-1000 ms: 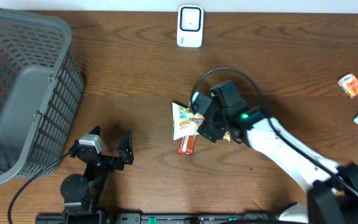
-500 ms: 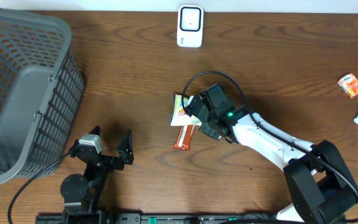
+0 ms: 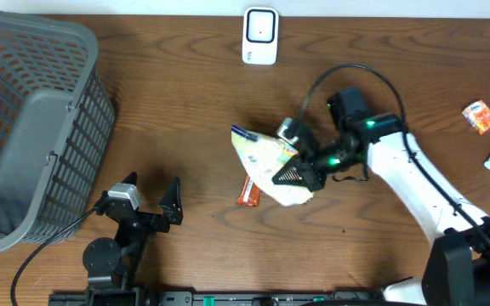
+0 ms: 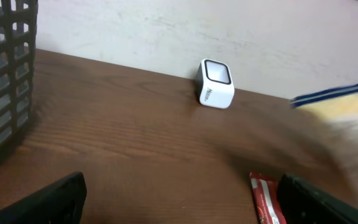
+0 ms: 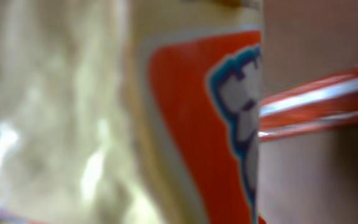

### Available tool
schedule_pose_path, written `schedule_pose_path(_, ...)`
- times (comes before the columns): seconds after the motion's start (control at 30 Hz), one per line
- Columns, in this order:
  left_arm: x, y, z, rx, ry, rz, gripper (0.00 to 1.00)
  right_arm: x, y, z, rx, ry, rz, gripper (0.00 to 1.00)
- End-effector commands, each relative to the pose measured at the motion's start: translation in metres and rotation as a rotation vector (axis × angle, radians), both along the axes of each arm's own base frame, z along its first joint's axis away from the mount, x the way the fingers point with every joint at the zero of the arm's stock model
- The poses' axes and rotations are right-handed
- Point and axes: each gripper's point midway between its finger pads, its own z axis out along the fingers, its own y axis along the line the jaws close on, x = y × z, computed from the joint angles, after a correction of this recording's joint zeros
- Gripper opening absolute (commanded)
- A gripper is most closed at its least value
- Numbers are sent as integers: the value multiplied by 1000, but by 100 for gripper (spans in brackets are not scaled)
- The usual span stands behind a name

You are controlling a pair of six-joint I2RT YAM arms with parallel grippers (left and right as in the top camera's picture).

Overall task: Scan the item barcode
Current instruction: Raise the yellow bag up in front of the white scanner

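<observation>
**Overhead.** The white right arm reaches in from the lower right corner, elbow raised, forearm turned left towards mid-table. The right gripper is clamped tight on the near right edge of a pale yellow crinkled plastic snack bag with a blue stripe at its far left corner. The snack bag spreads left of the jaws and appears to be held up off the brown wooden table. A red-orange wrapped bar lies flat just beside the bag's lower left edge. A white box-shaped barcode scanner stands at the far edge, well apart from the bag. The left gripper sits low at the near edge, jaws spread wide, holding nothing. A grey plastic lattice basket stands on the left.

**Left wrist.** Both dark fingers sit wide apart in the bottom corners, with bare table between them. The scanner is ahead; the bar is near the right finger. The snack bag is blurred at the right.

**Right wrist.** The snack bag fills the left two-thirds of the frame, out of focus, showing an orange panel. The bar's red and white striping is at the right. The camera's own fingers cannot be made out.
</observation>
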Motion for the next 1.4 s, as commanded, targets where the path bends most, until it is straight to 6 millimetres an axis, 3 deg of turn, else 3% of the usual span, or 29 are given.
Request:
schedule_pose_path(0.0,0,-1,-16,-1,36,-11,98,-17,16,74,411,154,36,2)
schedule_pose_path(0.1,0,-1,-16,-1,36,-11,98,-23,17,95,519,232,41,1)
schedule_pose_path(0.33,0,-1,-16,-1,36,-11,98,-27,19,91,492,235,50,2)
schedule_pose_path(0.5,0,-1,-16,-1,36,-11,98,-25,18,70,375,197,38,1)
schedule_pose_path(0.57,0,-1,-16,-1,36,-11,98,-19,14,48,260,130,31,2)
schedule_pose_path(0.67,0,-1,-16,-1,36,-11,98,0,4,13,58,-4,3,2)
schedule_pose_path(0.77,0,-1,-16,-1,36,-11,98,30,-2,-4,-68,-65,-103,2)
schedule_pose_path(0.87,0,-1,-16,-1,36,-11,98,71,-11,-12,-167,-161,-257,1)
schedule_pose_path(1.0,0,-1,-16,-1,36,-11,98,133,-40,-16,-334,-318,-534,1)
schedule_pose_path(1.13,0,-1,-16,-1,36,-11,98,164,-47,-10,-354,-434,-617,1)
schedule_pose_path(1.37,0,-1,-16,-1,36,-11,98,231,-68,-25,-542,-577,-752,1)
